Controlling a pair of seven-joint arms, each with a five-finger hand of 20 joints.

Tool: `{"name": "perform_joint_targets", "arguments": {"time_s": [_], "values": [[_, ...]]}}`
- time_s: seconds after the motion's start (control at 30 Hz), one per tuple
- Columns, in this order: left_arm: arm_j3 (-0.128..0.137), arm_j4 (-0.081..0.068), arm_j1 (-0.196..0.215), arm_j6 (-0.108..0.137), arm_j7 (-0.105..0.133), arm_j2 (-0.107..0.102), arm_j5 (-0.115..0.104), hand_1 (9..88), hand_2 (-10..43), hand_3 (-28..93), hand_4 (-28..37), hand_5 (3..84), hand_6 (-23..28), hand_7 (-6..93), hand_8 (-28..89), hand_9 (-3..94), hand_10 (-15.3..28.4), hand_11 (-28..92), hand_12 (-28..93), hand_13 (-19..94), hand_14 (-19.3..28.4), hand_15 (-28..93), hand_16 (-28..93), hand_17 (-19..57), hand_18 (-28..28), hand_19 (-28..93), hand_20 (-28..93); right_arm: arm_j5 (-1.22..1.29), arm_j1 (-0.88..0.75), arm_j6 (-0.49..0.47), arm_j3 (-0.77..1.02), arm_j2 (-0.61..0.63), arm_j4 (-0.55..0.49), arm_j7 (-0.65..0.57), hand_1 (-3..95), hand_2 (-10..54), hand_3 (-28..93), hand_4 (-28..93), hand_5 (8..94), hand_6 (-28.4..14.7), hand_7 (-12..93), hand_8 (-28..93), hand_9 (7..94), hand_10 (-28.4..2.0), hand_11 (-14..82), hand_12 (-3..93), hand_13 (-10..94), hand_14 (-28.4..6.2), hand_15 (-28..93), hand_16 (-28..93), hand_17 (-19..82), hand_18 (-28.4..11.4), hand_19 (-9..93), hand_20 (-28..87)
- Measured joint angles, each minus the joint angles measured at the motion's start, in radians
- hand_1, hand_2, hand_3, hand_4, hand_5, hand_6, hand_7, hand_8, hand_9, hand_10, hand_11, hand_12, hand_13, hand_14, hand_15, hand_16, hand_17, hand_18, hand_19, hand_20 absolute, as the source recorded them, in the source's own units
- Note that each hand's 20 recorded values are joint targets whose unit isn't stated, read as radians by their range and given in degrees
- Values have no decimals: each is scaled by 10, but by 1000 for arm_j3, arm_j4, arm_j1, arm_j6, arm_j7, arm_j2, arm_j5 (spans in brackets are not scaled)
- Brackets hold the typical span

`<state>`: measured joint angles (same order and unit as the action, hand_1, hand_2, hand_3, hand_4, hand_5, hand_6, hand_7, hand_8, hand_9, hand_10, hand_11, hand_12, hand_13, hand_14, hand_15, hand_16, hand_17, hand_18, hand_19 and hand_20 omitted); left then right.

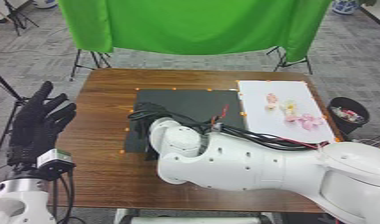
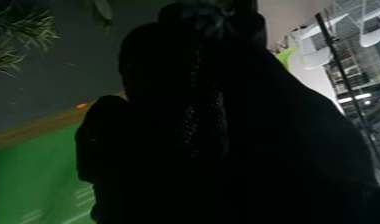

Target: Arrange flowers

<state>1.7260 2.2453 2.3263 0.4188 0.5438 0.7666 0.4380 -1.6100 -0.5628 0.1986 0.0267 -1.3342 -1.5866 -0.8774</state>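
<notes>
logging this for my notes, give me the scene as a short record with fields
flowers: pink and pale yellow, lying on the white sheet
sheet position: right side of the brown table
greenery: green sprigs against a dark surface
right hand: over the black mat
left hand: open, by the table's left edge
bin: right of the table
backdrop: green cloth beyond the table

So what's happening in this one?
It looks like flower arranging. The robot's right hand is over the black mat, with green foliage visible from its wrist; whether it holds anything is unclear. Pink and pale flowers lie on the white sheet. The left hand hovers open beside the table.
</notes>
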Motion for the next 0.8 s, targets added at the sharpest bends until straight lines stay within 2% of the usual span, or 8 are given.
{"name": "perform_joint_targets", "arguments": {"time_s": [0.13, 0.37, 0.63, 0.8], "values": [[-2, -2, -4, 0, 4, -1, -3, 305, 75, 636, -205, 316, 67, 85, -79, 263, 173, 240, 110, 179, 255, 531, -116, -92, 256, 492, 42, 11, -2, -29, 18, 0, 0, -1, 569, -95, 712, -277, 720, -10, 302, 57, 906, -80, 76, 312, 859, -21, 513, 199, 575, -104, 932, 292], [-10, -6, -6, 0, 35, -17, -26, 305, 76, 636, -205, 316, 67, 86, -79, 263, 174, 241, 110, 179, 255, 531, -116, -92, 255, 492, 42, 27, -3, -79, 29, 0, 1, -2, 555, -95, 706, -275, 704, -17, 284, 51, 895, -90, 77, 304, 852, -29, 512, 198, 566, -110, 932, 284], [-25, -7, 0, 5, 83, -55, -66, 305, 76, 638, -203, 316, 67, 87, -79, 263, 174, 241, 110, 179, 256, 533, -117, -92, 255, 491, 43, 33, -6, -97, 37, 1, 1, -7, 540, -95, 703, -269, 696, -23, 273, 50, 875, -101, 104, 279, 845, -38, 519, 181, 558, -115, 932, 278], [-24, -7, 3, 5, 87, -63, -71, 306, 76, 639, -203, 316, 67, 87, -79, 264, 174, 242, 110, 179, 256, 534, -117, -92, 254, 491, 44, 30, -10, -118, 47, 0, 0, -21, 533, -95, 700, -263, 692, -30, 262, 47, 868, -109, 122, 263, 844, -47, 521, 173, 558, -121, 932, 273]]}}
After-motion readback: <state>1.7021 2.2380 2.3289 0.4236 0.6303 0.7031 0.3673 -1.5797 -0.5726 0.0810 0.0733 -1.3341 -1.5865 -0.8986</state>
